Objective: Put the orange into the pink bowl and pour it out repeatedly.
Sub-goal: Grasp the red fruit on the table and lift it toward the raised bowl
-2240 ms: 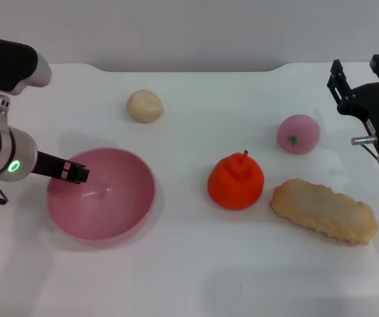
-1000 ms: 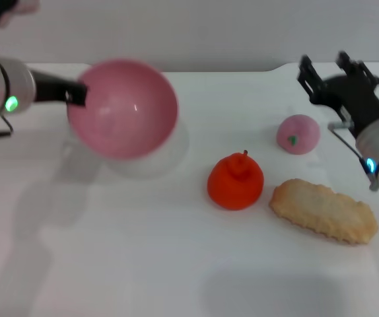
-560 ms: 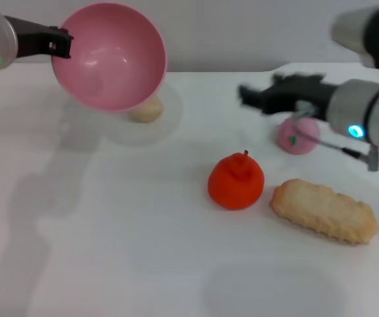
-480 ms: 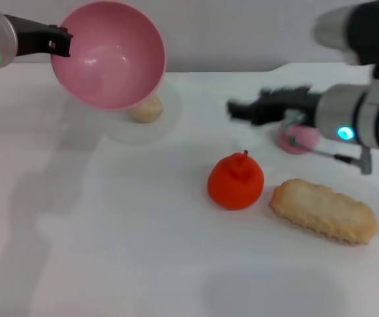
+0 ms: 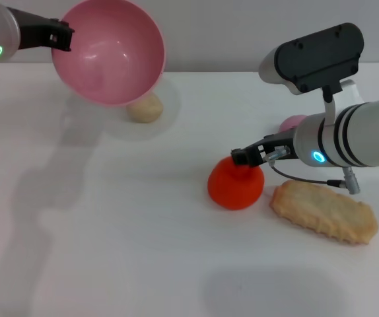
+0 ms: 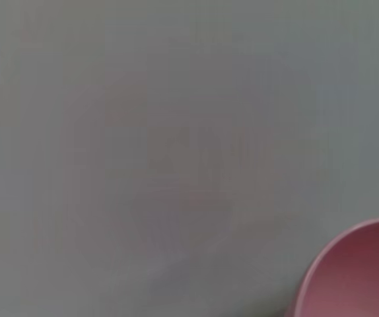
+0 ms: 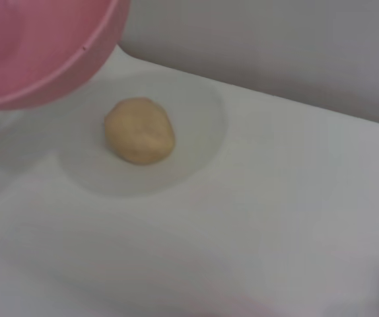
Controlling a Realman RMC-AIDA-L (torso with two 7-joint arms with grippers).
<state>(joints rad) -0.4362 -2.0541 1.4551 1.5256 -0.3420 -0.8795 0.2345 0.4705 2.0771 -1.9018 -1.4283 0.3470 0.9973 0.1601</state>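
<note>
One pink bowl (image 5: 107,51) is up in the air over the tabletop's (image 5: 110,231) far left part, tilted, w/ the left gripper (image 5: 63,36) jaws closed on its rim. One beige ball (image 5: 144,109) lies just below it. One orange (image 5: 236,187) sits near the tabletop's middle; the right gripper (image 5: 237,157) is at its top, jaws state: cannot tell. One pink fruit (image 5: 294,123) and one pastry (image 5: 324,211) lie toward the right edge.

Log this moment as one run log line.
left gripper: holds pink bowl tilted, raised | right gripper: at orange top, grasp unclear | orange: on table, not in bowl
</note>
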